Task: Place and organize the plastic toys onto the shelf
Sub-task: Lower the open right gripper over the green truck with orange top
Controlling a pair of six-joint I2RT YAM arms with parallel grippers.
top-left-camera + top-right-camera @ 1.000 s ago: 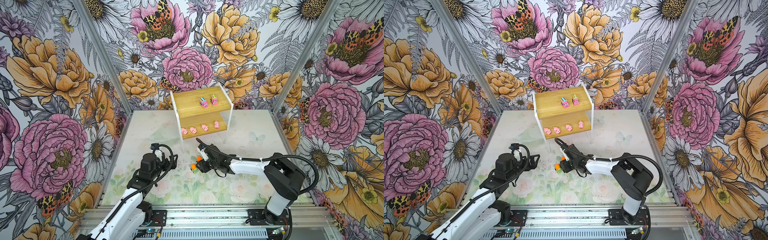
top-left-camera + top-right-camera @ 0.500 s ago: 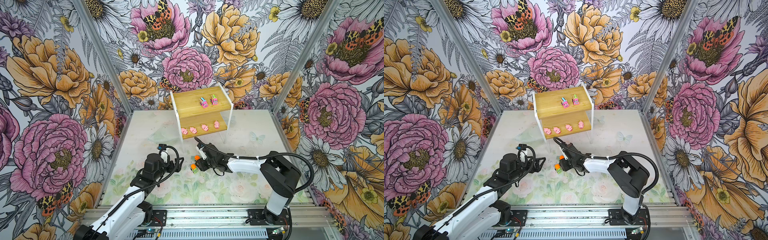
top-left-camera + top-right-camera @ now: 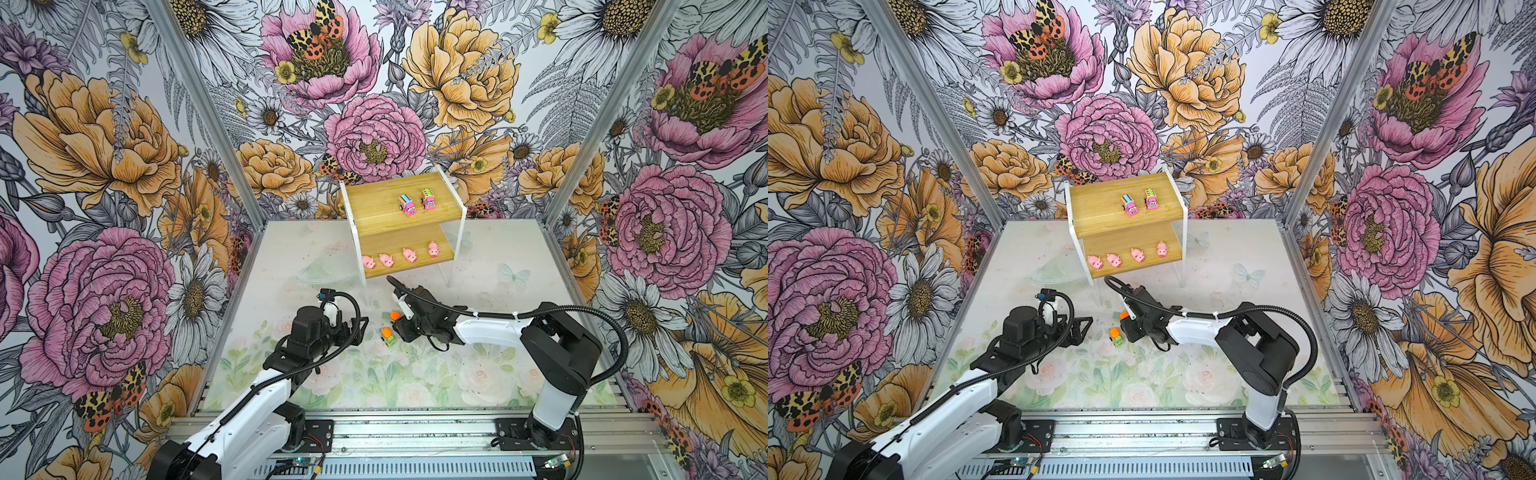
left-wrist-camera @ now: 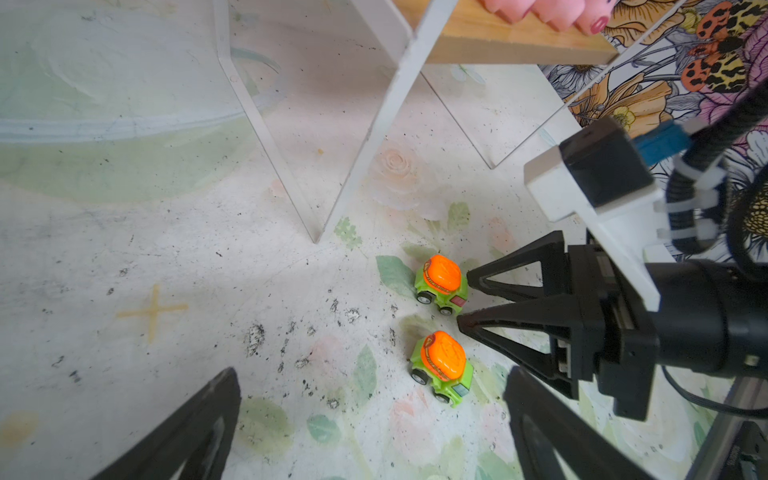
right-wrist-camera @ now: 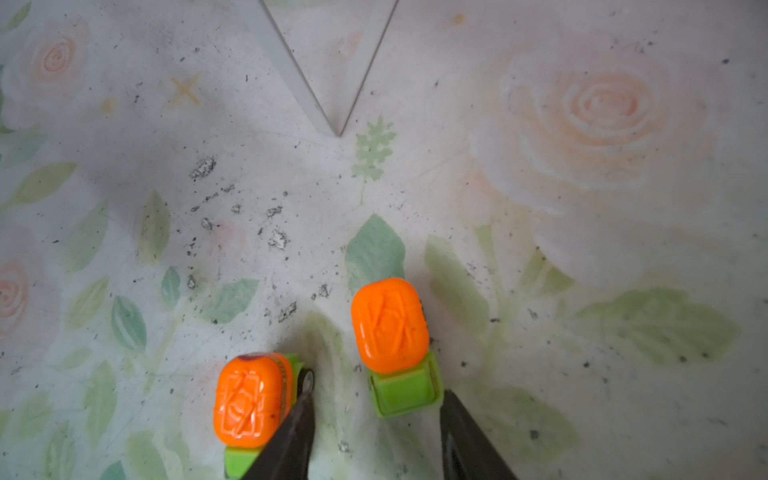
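Note:
Two green trucks with orange tops stand side by side on the table, the far truck [image 3: 395,316] [image 4: 442,284] [image 5: 390,332] and the near truck [image 3: 388,336] [image 4: 442,365] [image 5: 249,399]. My right gripper [image 3: 400,326] [image 4: 463,299] [image 5: 376,403] is low and open, its fingers either side of the far truck's green end; one finger touches the near truck's wheel. My left gripper [image 3: 360,326] [image 4: 374,436] is open and empty, just left of the trucks. On the shelf [image 3: 374,203] [image 3: 1096,208], two striped cars [image 3: 417,203] sit on top and several pink pigs [image 3: 399,257] sit below.
The shelf's white legs [image 3: 452,270] stand just behind the trucks. Flowered walls close off the left, the back and the right. A metal rail [image 3: 415,432] runs along the front edge.
My left arm has reached forward and right, closer to the trucks. The right gripper stays at the far truck with its jaws slightly narrower.

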